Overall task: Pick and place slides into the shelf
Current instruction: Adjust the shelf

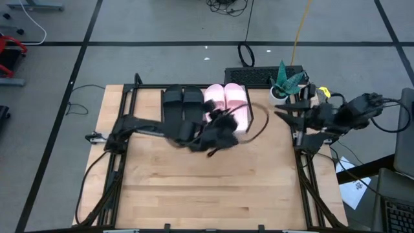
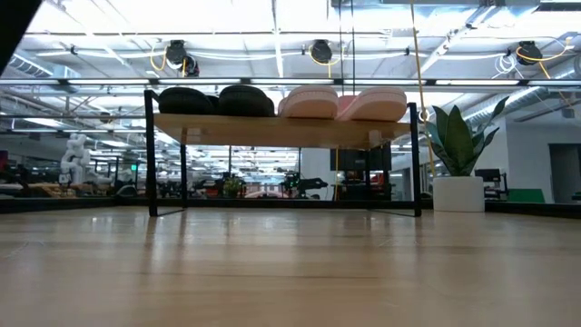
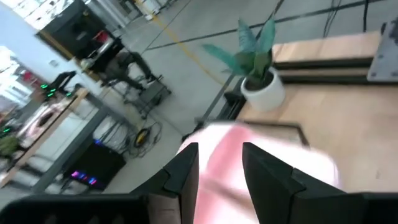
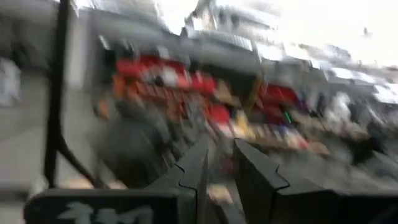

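The shelf (image 2: pixel 281 130) stands at the table's far middle. On its top board rest two black slides (image 1: pixel 183 103) (image 2: pixel 218 100) at the left and two pink slides (image 1: pixel 226 97) (image 2: pixel 345 103) at the right, soles down, side by side. My left gripper (image 1: pixel 231 122) (image 3: pixel 221 171) hovers just in front of and above the pink slides (image 3: pixel 261 155), open, with nothing between its fingers. At the table's right edge my right gripper (image 1: pixel 288 114) (image 4: pixel 221 168) is held high, fingers slightly apart and empty. Neither gripper shows in the low view.
A potted plant (image 1: pixel 288 81) (image 2: pixel 458 154) (image 3: pixel 258 68) stands at the far right corner, beside the shelf. A dark keyboard (image 1: pixel 259 76) lies behind the table's far edge. The wooden tabletop (image 1: pixel 207 181) spreads bare in front of the shelf.
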You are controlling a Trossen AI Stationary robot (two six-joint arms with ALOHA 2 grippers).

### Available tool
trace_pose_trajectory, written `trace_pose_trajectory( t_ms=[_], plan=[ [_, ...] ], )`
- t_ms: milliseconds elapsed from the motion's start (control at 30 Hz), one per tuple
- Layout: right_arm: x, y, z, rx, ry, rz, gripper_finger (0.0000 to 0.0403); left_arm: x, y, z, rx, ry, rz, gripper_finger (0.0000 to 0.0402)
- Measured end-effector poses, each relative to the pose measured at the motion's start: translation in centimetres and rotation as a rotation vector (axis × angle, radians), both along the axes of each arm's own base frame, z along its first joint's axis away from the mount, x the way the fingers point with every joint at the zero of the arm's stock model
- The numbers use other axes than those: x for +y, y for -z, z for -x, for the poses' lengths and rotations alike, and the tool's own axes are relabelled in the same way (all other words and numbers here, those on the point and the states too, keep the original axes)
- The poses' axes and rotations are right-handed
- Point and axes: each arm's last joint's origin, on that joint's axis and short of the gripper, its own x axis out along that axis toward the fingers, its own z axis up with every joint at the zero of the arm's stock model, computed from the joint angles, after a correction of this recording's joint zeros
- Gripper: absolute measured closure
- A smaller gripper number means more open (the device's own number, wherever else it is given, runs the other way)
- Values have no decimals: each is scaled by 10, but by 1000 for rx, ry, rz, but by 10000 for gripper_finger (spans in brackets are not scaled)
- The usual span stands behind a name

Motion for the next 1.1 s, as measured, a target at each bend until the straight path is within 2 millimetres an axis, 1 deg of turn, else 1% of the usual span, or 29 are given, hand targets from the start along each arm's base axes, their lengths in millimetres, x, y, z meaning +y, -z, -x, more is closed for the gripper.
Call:
trace_pose_trajectory(
  t_ms=[67,133,200,267,300,333,400,433,500,567,633,733,800,900,1000,1100],
  plan=[
    [-1,13,-1,118,83,3,335,-17,-8,24,19,-37,5,272],
    [-4,28,-1,237,173,-15,335,-32,-11,48,14,-73,49,272],
    [-7,44,1,338,247,-45,335,-45,-10,75,24,-116,138,272],
    [-12,57,5,415,304,-96,335,-55,-5,97,43,-183,270,272],
    [-14,63,7,452,323,-121,335,-61,-1,102,25,-214,351,272],
    [-16,69,10,487,348,-144,335,-66,4,102,25,-206,401,273],
    [-21,78,15,542,402,-196,335,-77,10,113,42,-175,447,273],
    [-23,82,16,569,426,-216,335,-80,15,118,45,-198,467,273],
    [-26,91,22,629,449,-260,335,-86,30,129,53,-276,545,273],
    [-28,98,25,682,458,-315,335,-95,48,138,81,-315,622,273],
    [-28,104,26,718,461,-356,335,-102,67,144,79,-381,694,273],
    [-27,108,25,741,452,-374,335,-118,89,161,84,-489,752,273],
    [-26,109,23,736,448,-372,335,-129,101,171,49,-534,771,273],
    [-24,107,20,719,426,-350,335,-143,118,192,-80,-582,729,273],
    [-23,104,16,697,394,-322,335,-156,131,216,-295,-596,695,273],
    [-21,100,13,654,390,-268,335,-161,150,233,-402,-583,678,273]
  ],
)
